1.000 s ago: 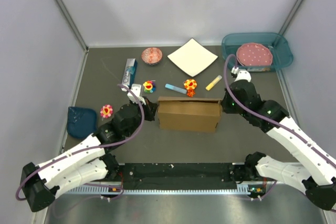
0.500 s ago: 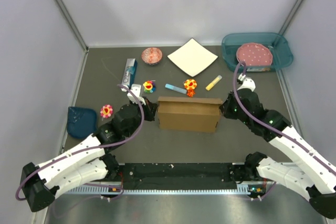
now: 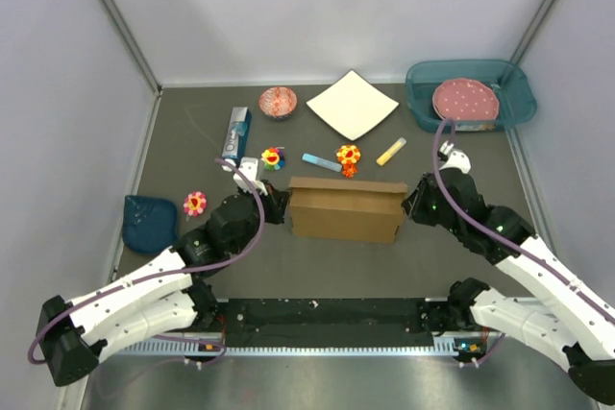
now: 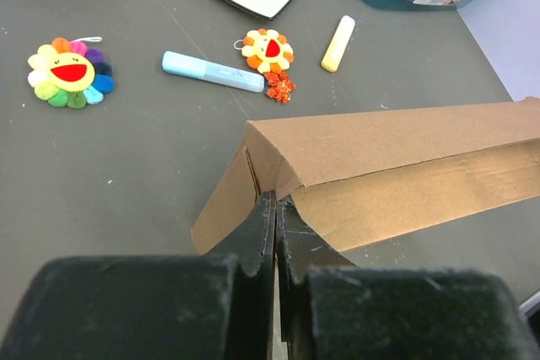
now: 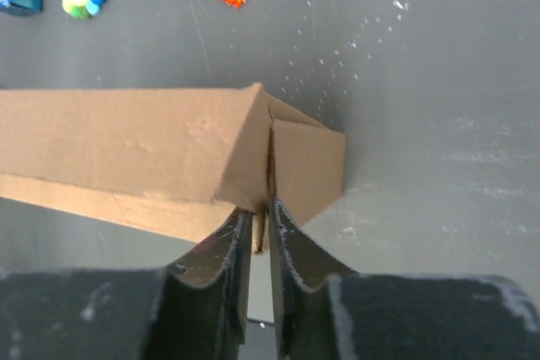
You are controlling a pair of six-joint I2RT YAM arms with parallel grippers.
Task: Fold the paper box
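The paper box (image 3: 344, 209) is a brown cardboard shape folded up in the middle of the table, its long side facing me. My left gripper (image 3: 282, 205) is at its left end. In the left wrist view the fingers (image 4: 260, 233) are pressed together on the end flap of the box (image 4: 396, 166). My right gripper (image 3: 408, 204) is at the right end. In the right wrist view the gripper (image 5: 261, 208) is at a thin cardboard edge of the box (image 5: 126, 145) with its fingers slightly open.
Behind the box lie a blue marker (image 3: 321, 162), a yellow marker (image 3: 390, 151), flower toys (image 3: 348, 156) (image 3: 274, 157), a white square plate (image 3: 352, 105), a red bowl (image 3: 279, 102) and a blue carton (image 3: 237, 132). A teal bin (image 3: 519, 108) stands back right. A dark blue pouch (image 3: 150, 221) lies left.
My right arm has shifted nearer to me while staying at the box's right end. The left arm and the box have barely moved.
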